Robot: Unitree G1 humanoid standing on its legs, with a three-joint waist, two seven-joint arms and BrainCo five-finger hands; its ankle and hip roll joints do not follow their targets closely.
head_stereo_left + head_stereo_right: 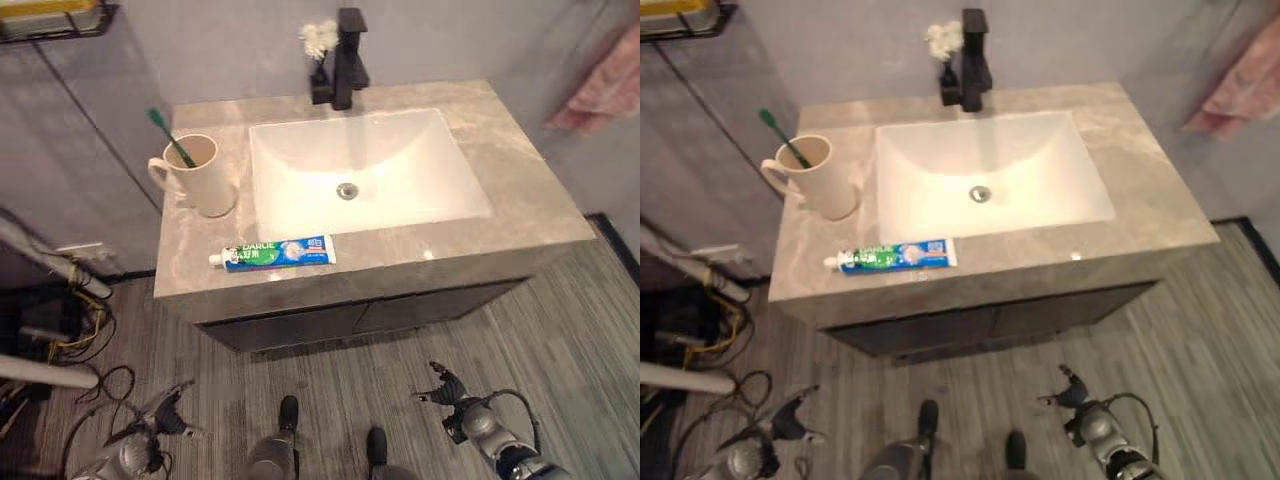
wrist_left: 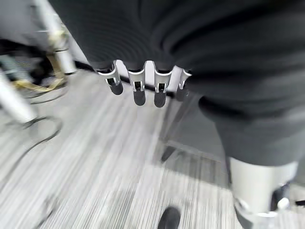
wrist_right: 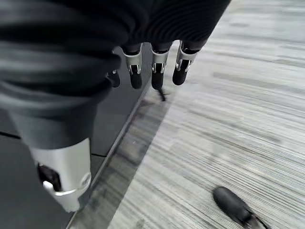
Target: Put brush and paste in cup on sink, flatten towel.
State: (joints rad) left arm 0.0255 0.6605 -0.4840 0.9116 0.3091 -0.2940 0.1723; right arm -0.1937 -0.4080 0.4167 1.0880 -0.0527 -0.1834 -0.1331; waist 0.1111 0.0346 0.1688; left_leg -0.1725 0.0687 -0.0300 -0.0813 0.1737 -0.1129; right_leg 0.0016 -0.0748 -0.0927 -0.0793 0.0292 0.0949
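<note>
Two jobs look unfinished from where I stand, and neither hand is on anything. Biggest thing in front of the robot is the grey stone bench (image 1: 520,215) with its white sink (image 1: 400,160) sunk in the middle and a black tap (image 1: 345,60) at the back. Off to the right a pink towel (image 1: 605,90) hangs bunched against the wall, well apart from the bench, so flattening it is not yet done. On the bench's left end stands the cream cup (image 1: 200,180), handle turned outward, with the green brush (image 1: 170,135) already leaning in it, bristle end up. The paste (image 1: 275,253) lies flat along the front edge, just in front of the sink and near the cup, an easy reach. Well above the floor, the left hand (image 1: 165,412) hangs with fingers (image 2: 138,90) straight and loose, holding nothing; the right hand (image 1: 450,392) hangs likewise, fingers (image 3: 157,71) relaxed and empty, probably resting before the reach for the paste.
</note>
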